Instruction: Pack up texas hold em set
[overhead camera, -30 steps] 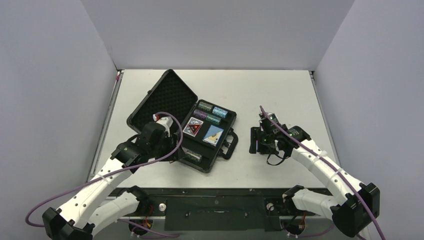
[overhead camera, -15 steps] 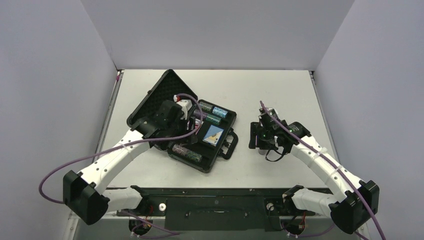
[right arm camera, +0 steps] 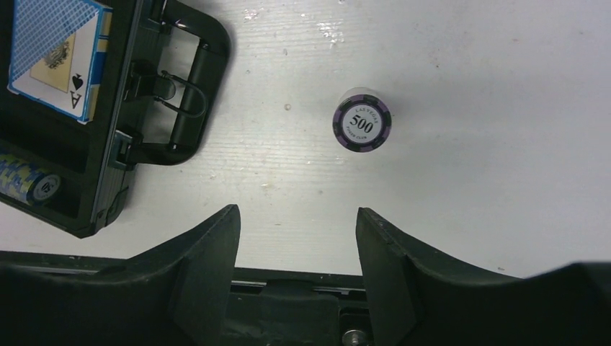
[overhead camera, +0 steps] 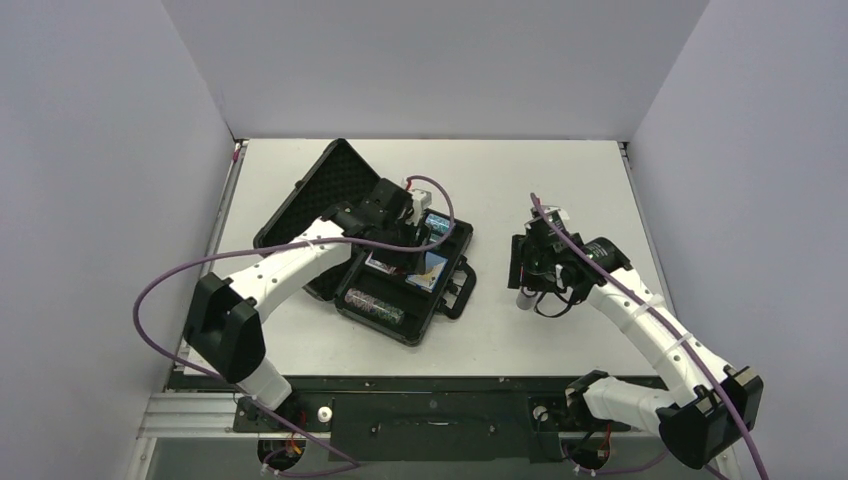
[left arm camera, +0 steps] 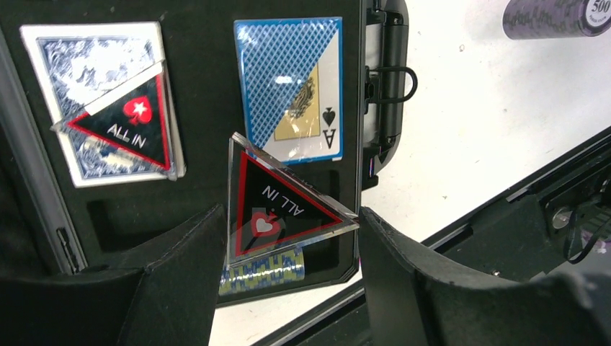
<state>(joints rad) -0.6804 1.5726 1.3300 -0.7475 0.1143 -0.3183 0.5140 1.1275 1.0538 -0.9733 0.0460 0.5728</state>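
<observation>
- Black case (overhead camera: pixel 446 303) lies open on the table (overhead camera: pixel 560 180), left of centre; lid (overhead camera: pixel 320 195) leans back to the far left, handle (overhead camera: pixel 462 288) faces the right arm.
- Case's long side runs near to far, slightly skewed.
- Left gripper (left arm camera: pixel 288 216) hangs over the case base, fingers (left arm camera: pixel 180 267) pinching the heart triangle (left arm camera: pixel 277 205).
- Heart triangle: flat edge against the left finger, sharp tip pointing at the right finger, long axis running finger to finger, "ALL IN" upside down in the wrist view.
- Directly under it, a blue-yellow chip roll (left arm camera: pixel 263 268) lies in a case slot.
- Star triangle (left arm camera: pixel 133 119) lies flat on a card deck (left arm camera: pixel 86 58) in the foam, its point aimed toward the left edge of the wrist view.
- Second deck (left arm camera: pixel 292 86), ace of spades showing, sits in the next slot, long side parallel to the handle.
- More chip rolls (overhead camera: pixel 437 224) lie in the far end of the case.
- Right gripper (right arm camera: pixel 297 213) is above bare table, fingers spread wide, nothing between them.
- Purple chip roll (right arm camera: pixel 362 119) stands apart from the case, right of the handle, its "500" end facing the right wrist camera; looks to be standing on end.
</observation>
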